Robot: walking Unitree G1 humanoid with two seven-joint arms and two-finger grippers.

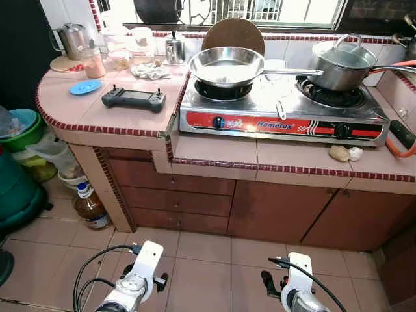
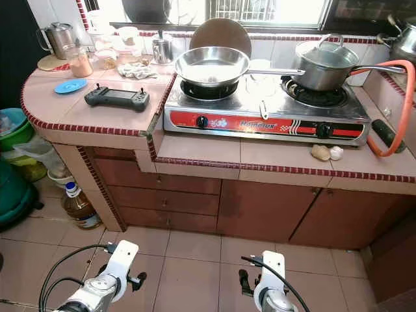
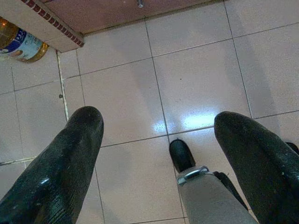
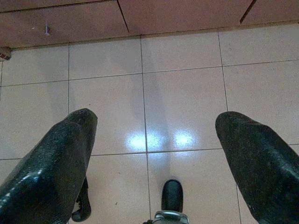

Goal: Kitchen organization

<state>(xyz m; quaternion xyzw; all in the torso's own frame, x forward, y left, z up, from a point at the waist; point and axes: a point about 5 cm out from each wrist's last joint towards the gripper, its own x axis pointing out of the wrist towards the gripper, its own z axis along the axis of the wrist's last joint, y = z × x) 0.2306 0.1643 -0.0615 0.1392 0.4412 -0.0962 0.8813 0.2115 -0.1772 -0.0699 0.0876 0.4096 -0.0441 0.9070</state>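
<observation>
A steel frying pan (image 1: 226,65) sits on the left burner of a two-burner gas stove (image 1: 279,122). On the right burner stands a lidded steel pot (image 1: 341,65). A black handheld controller (image 1: 133,99) and a blue lid (image 1: 85,86) lie on the tiled counter (image 1: 104,120) to the left. Both arms hang low in front of the cabinets. My left gripper (image 3: 159,121) is open over bare floor tiles, and my right gripper (image 4: 156,121) is open over the floor too. Neither holds anything.
A kettle (image 1: 71,39), jars (image 1: 94,63), a cloth (image 1: 149,71) and a round board (image 1: 233,32) crowd the counter's back. Ginger and garlic (image 1: 344,153) lie by the stove, near an orange hose (image 1: 403,148). An oil bottle (image 1: 90,207) and green basins (image 1: 19,130) stand at floor left.
</observation>
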